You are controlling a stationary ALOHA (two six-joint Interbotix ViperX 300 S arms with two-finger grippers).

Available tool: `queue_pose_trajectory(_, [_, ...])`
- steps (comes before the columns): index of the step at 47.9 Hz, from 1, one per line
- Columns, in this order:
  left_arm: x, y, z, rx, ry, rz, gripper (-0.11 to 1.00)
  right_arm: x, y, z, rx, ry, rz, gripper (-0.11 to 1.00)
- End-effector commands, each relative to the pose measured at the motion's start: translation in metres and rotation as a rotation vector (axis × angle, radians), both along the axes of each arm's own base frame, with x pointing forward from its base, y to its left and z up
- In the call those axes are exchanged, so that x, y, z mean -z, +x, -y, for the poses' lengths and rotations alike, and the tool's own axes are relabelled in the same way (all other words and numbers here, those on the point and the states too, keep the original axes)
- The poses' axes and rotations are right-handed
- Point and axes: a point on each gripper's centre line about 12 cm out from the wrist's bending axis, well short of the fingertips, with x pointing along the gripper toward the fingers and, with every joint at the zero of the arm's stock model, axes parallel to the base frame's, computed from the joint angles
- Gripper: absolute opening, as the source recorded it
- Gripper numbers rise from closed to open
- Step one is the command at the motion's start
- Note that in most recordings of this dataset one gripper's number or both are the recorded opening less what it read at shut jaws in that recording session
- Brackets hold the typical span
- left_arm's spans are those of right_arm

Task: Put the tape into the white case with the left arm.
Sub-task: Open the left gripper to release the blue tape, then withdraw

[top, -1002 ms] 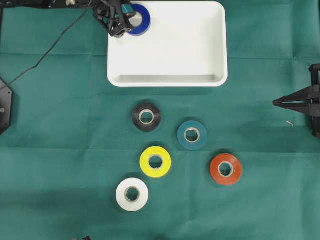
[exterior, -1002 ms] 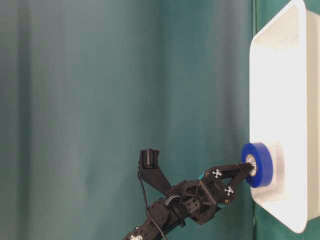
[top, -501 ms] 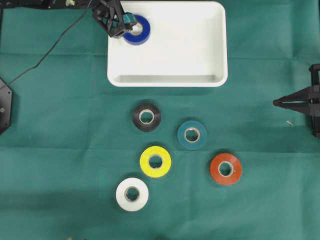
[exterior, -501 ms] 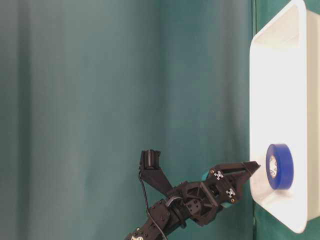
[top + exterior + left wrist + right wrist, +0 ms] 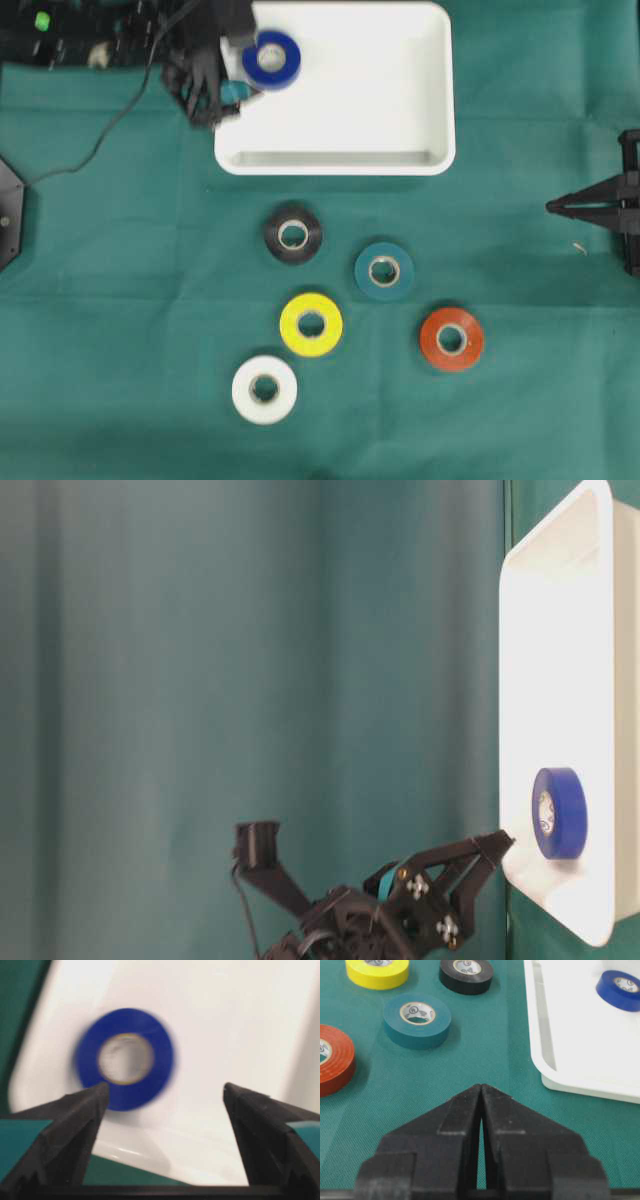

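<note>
Catching the case (image 5: 400, 90) rim is the chief risk now: the left gripper (image 5: 215, 90) hangs over the case's left edge, jaws spread wide and holding nothing, so a careless sweep of a prong against the rim could, I judge, drag or tip the light tray and shift the roll inside. A second risk is a prong dipping back in and nudging the blue tape (image 5: 271, 60).

That tape lies flat on the case floor near the far left corner, free of the gripper. From the wrist view the tape (image 5: 125, 1058) sits just ahead of the spread prongs, nearer the left one, not between them. The right gripper (image 5: 481, 1110) is held still, pinched together, well apart above the cloth (image 5: 120, 300), where five other rolls lie loose.
</note>
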Motion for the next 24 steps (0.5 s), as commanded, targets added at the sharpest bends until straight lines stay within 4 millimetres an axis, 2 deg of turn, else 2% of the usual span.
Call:
queue_pose_trajectory(1, [-0.019, 0.001, 0.015, 0.034, 0.022, 0.065, 0.93, -0.004, 0.002, 0.0, 0.001, -0.001, 0.012, -0.09])
queue_pose_trajectory(24, [-0.031, -0.013, 0.098, 0.248, 0.02, 0.121, 0.93, -0.004, 0.002, 0.0, 0.0, -0.003, 0.012, -0.09])
